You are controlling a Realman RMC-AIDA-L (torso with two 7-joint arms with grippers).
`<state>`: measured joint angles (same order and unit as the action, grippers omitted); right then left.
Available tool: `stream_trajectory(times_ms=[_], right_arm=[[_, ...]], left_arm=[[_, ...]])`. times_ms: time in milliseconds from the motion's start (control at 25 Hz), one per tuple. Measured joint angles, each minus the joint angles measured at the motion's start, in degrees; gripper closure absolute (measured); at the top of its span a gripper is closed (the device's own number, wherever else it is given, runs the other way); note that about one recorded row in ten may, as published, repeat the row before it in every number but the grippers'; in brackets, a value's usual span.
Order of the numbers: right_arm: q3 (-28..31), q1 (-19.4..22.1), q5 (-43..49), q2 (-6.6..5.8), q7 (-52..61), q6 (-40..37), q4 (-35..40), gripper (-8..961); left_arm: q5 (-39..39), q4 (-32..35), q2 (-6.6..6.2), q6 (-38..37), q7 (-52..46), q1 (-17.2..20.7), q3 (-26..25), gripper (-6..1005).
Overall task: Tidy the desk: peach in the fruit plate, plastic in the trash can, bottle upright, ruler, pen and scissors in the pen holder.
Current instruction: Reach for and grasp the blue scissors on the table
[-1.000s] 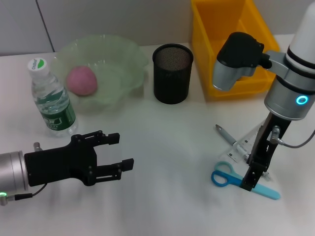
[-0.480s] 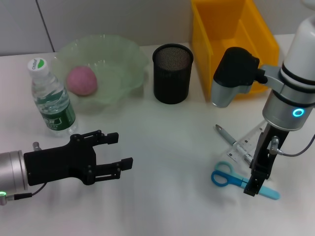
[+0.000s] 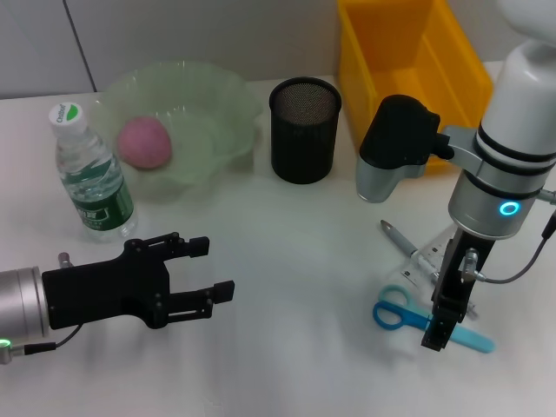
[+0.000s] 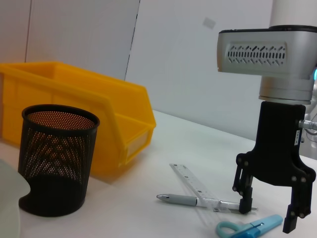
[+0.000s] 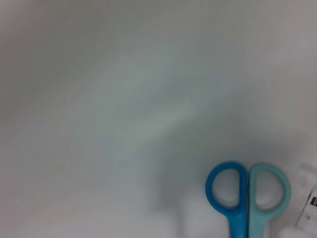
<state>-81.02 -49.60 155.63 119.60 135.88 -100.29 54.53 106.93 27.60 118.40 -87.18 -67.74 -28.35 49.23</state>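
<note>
The right hand (image 3: 447,317), fingers spread, straddles the scissors (image 3: 395,311).

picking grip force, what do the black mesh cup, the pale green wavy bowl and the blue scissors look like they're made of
Black mesh pen holder: probably perforated metal, matte black; light shows through its fine grid in the left wrist view.
Pale green wavy fruit plate: seemingly translucent plastic or glass; the pink peach shows through its ruffled wall.
Blue scissors: smooth, glossy handle loops, likely plastic; blade end visible beside the right gripper.
</note>
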Motion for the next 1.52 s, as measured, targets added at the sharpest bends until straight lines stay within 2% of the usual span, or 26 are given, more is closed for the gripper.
stream_trajectory(times_ms=[680,1200,1440,1520], right_arm=[[-3.15,-0.24,-1.39,0.02,1.25,1.87,-0.49,232],[-4.06,-0.36,-2.09,0.02,1.39,2.33,-1.10,271],[-4.49,-0.41,-2.09,0.02,1.97,3.02,-1.26,483],[-4.50,-0.42,-2.09,0.02,2.26,3.03,-0.99,488]], left_arm=[[0.03,0.00,-0.02,-0.01,-0.03,-0.16,-0.02,207],[0.03,0.00,-0.10,0.09,-0.50,-0.02,-0.02,208],[0.03,0.00,-0.10,0.08,-0.53,0.25,-0.01,208],[0.03,0.00,-0.10,0.07,-0.54,0.33,-0.01,208]])
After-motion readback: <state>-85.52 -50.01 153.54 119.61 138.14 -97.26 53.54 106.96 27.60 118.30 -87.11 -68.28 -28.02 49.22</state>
